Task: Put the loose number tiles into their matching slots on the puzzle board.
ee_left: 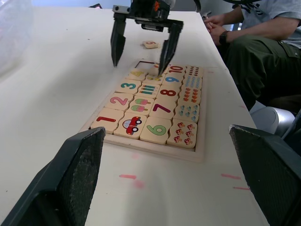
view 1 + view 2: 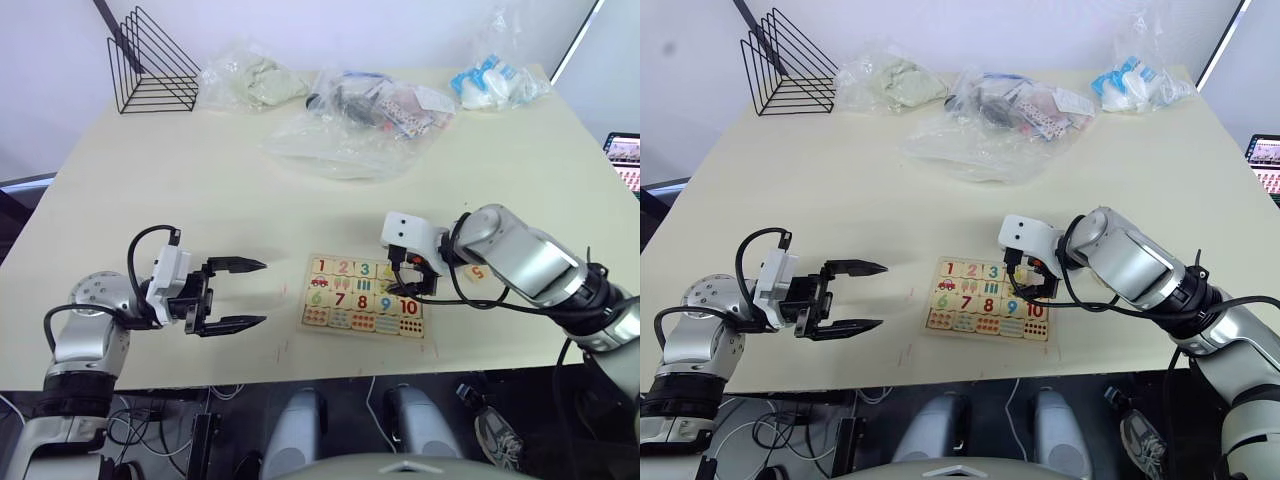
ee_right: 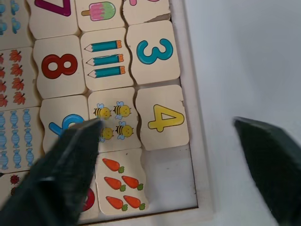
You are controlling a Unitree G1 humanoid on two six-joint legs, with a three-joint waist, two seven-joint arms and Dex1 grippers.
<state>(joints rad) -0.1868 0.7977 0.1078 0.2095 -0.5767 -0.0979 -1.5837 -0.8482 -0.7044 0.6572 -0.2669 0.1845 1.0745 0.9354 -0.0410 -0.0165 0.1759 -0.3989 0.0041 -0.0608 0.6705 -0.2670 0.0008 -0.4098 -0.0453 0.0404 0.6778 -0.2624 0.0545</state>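
Right gripper (image 1: 141, 44) hovers spread and empty over the puzzle board (image 3: 200, 141); one fingertip (image 3: 91, 129) could nudge the seated 4 tile (image 3: 162, 117) while the empty slot (image 3: 169, 181) beside it awaits the loose 5 tile (image 2: 476, 271), and the left gripper (image 2: 235, 295) idles open.

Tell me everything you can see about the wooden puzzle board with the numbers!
The puzzle board is a flat, pale wooden tray with a thin raised rim, lying near the table's front edge. Wavy-edged tiles fill it: coloured numbers 1 to 4 and 6 to 10, plus pictures such as a car, pencils, bees and carrots. One corner slot beside the 4 is bare. The right pincer hangs open over that end; a loose tile lies on the table beyond.
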